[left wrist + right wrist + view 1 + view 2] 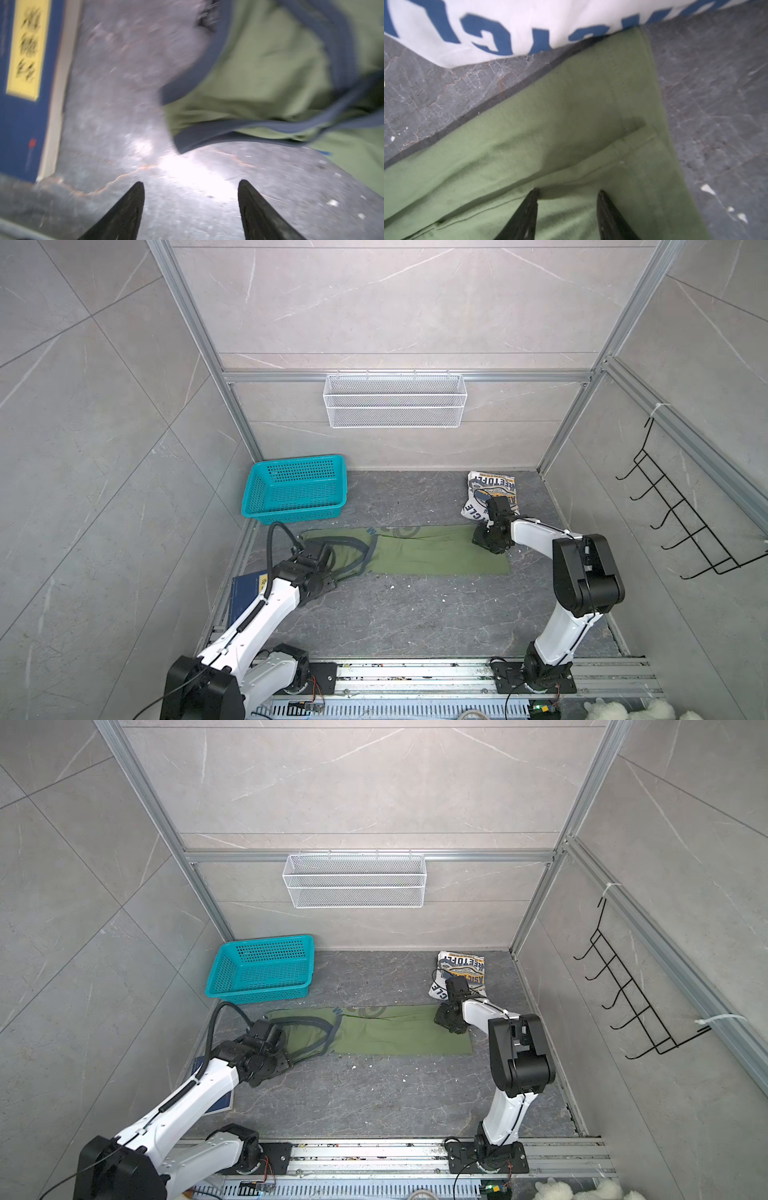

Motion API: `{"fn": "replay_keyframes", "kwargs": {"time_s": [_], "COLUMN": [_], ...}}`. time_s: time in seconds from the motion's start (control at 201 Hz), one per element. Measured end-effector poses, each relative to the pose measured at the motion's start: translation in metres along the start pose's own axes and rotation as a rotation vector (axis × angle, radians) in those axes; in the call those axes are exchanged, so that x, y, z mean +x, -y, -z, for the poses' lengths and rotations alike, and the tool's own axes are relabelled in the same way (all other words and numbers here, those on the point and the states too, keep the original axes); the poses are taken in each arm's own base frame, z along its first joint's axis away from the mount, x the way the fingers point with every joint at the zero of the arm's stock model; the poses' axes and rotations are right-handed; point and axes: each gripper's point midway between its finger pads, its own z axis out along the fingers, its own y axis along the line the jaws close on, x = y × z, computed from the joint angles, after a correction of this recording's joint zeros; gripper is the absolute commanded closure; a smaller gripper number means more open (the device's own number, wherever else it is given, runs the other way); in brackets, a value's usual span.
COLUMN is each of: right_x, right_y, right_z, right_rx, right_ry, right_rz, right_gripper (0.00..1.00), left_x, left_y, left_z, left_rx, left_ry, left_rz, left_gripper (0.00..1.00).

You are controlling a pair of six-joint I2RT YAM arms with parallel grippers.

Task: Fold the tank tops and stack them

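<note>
Plainly easy to undo from here: could snag the grey-trimmed strap end (182,143) with the left gripper (191,181), wide open and empty over bare desk (395,614) just beside it, and pull the fold askew. Right gripper (568,190): half-parted, tips at the hem end, grip on cloth not discernible. Olive tank top (436,551): long narrow strip across mid-desk, fairly flat, straps rumpled. White tank top (492,485): folded, far right, meeting the olive corner.

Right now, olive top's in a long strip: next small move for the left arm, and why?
Likely ease the left jaws onto the grey-trimmed strap end of the olive green cloth tank top and close. They stand open over bare grey stone table beside it, holding nothing; the strip lies full length.
</note>
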Motion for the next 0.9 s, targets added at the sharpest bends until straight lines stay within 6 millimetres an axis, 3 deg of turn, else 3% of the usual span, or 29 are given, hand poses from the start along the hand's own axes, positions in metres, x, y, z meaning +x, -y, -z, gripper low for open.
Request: {"fn": "replay_keyframes", "kwargs": {"time_s": [0.119, 0.284, 0.433, 0.547, 0.791, 0.901], "right_x": [0.000, 0.000, 0.000, -0.001, -0.002, -0.002], "right_y": [0.000, 0.000, 0.001, 0.002, 0.003, 0.004], "right_z": [0.000, 0.000, 0.000, 0.000, 0.000, 0.000], "right_rx": [0.000, 0.000, 0.000, 0.001, 0.002, 0.003], "right_ry": [0.000, 0.000, 0.001, 0.001, 0.001, 0.002], "right_rz": [0.000, 0.000, -0.001, -0.005, -0.008, -0.011], "right_gripper": [0.51, 0.50, 0.50, 0.50, 0.50, 0.50], "left_x": [0.003, 0.001, 0.003, 0.006, 0.008, 0.007], "left_y": [-0.007, 0.008, 0.013, 0.008, 0.003, 0.002], "left_z": [-0.014, -0.027, -0.036, -0.041, -0.051, -0.055], "left_rx": [0.013, 0.069, 0.072, 0.039, -0.009, -0.031], "left_ry": [-0.045, -0.086, -0.113, -0.134, -0.152, -0.160], "left_rz": [0.078, 0.097, 0.086, 0.076, 0.051, 0.036], "left_gripper": [0.30, 0.34, 0.49, 0.51, 0.68, 0.82]}}
